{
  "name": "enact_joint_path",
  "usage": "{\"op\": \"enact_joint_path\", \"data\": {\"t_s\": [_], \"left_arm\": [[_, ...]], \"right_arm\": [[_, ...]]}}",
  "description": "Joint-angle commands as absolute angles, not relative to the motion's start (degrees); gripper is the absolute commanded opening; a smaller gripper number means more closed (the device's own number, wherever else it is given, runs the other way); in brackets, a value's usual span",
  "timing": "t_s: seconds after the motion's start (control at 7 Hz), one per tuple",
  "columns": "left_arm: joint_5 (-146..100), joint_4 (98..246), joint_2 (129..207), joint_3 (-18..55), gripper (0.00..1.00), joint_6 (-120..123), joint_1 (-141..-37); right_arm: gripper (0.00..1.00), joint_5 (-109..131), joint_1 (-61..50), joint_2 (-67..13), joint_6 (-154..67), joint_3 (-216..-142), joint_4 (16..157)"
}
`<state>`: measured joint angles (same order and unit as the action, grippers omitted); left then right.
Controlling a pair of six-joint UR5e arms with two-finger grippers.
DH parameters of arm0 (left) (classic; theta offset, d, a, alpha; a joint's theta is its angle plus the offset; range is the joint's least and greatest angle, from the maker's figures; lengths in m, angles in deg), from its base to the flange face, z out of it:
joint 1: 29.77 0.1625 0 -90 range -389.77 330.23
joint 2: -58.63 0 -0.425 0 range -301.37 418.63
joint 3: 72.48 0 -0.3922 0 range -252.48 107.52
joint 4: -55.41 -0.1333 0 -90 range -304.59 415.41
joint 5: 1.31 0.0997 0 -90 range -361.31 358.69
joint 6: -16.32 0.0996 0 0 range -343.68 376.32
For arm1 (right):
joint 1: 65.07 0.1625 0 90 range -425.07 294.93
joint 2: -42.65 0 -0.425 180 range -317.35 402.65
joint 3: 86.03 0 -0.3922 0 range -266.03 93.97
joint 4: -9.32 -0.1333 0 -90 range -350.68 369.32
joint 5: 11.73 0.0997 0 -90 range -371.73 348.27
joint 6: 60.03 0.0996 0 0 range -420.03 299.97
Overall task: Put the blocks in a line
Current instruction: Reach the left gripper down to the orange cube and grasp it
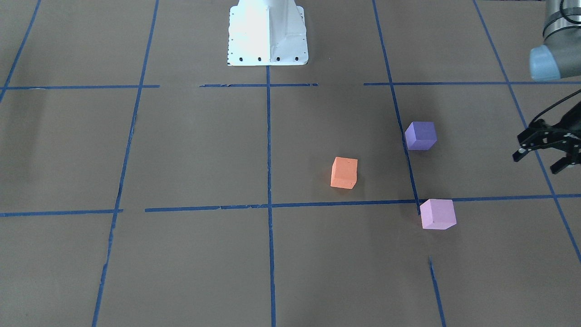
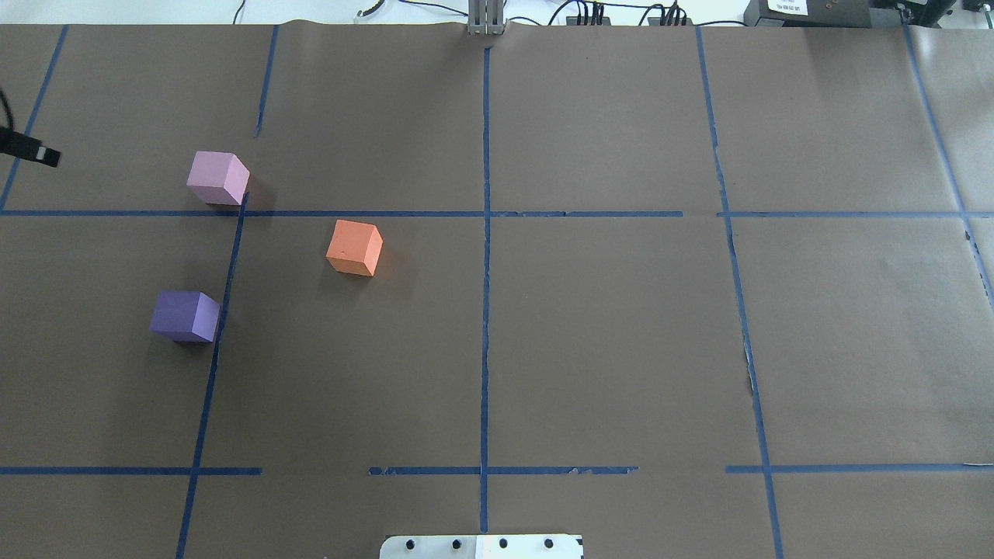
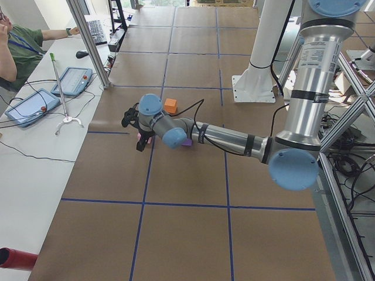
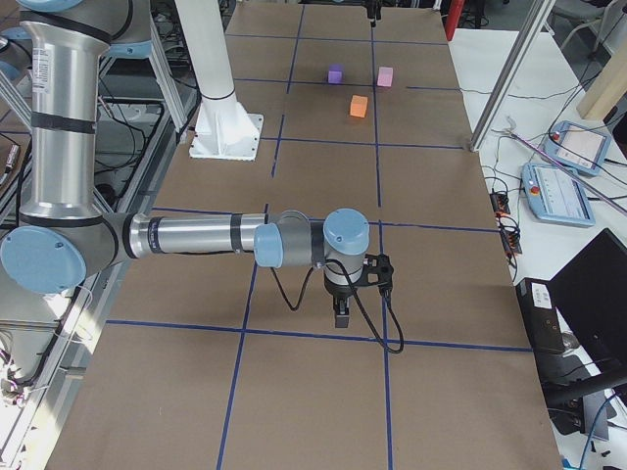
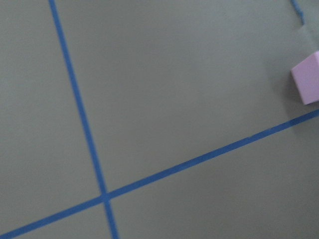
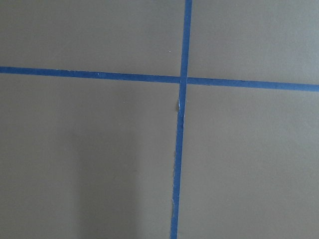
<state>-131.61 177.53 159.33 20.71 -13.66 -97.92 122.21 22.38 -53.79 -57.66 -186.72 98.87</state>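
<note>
Three foam cubes sit apart on the brown paper, on my left side. The orange block point(image 1: 344, 172) point(image 2: 355, 247) is nearest the middle. The dark purple block point(image 1: 420, 135) point(image 2: 185, 316) sits closer to my base. The pale pink block point(image 1: 437, 214) point(image 2: 218, 178) is farther out, on a tape crossing, and shows at the right edge of the left wrist view point(image 5: 306, 84). My left gripper point(image 1: 537, 163) is open and empty, hovering to the outside of the purple and pink blocks. My right gripper point(image 4: 341, 311) shows only in the exterior right view, far from the blocks; it is open.
Blue tape lines point(image 2: 485, 272) divide the paper into squares. My white base plate point(image 1: 268, 34) stands at the table's robot-side edge. An operator point(image 3: 17, 47) and teach pendants point(image 3: 71, 81) are at a white side table beyond the blocks.
</note>
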Motion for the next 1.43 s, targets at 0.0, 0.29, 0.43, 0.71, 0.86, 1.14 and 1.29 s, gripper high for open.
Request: {"op": "enact_joint_path", "data": {"t_s": [0.0, 0.29, 0.43, 0.71, 0.86, 1.14, 1.29], "left_arm": [[-122.89, 177.59, 169.94, 20.17, 1.00, -30.12, -85.02], [-115.52, 164.83, 180.05, 19.37, 1.00, -39.55, -76.12], [-113.66, 160.75, 181.49, 19.46, 1.00, -40.97, -73.82], [-109.70, 160.62, 181.33, 17.89, 1.00, -41.34, -69.87], [-109.68, 160.88, 181.33, 17.27, 1.00, -41.34, -68.72], [-109.68, 161.41, 181.24, 14.55, 1.00, -42.64, -66.34], [-109.77, 161.50, 181.33, 13.32, 1.00, -43.35, -65.90]], "right_arm": [[1.00, 122.21, 22.38, -53.77, -57.66, -186.75, 98.88], [1.00, 122.21, 22.38, -53.77, -57.66, -186.75, 98.88], [1.00, 122.21, 22.38, -53.85, -57.66, -186.67, 98.88], [1.00, 122.21, 22.38, -53.77, -57.66, -186.67, 98.88], [1.00, 122.21, 22.38, -53.77, -57.66, -186.66, 98.88], [1.00, 122.21, 22.38, -53.77, -57.66, -186.66, 98.88], [1.00, 122.21, 22.38, -53.77, -57.66, -186.75, 98.88]]}}
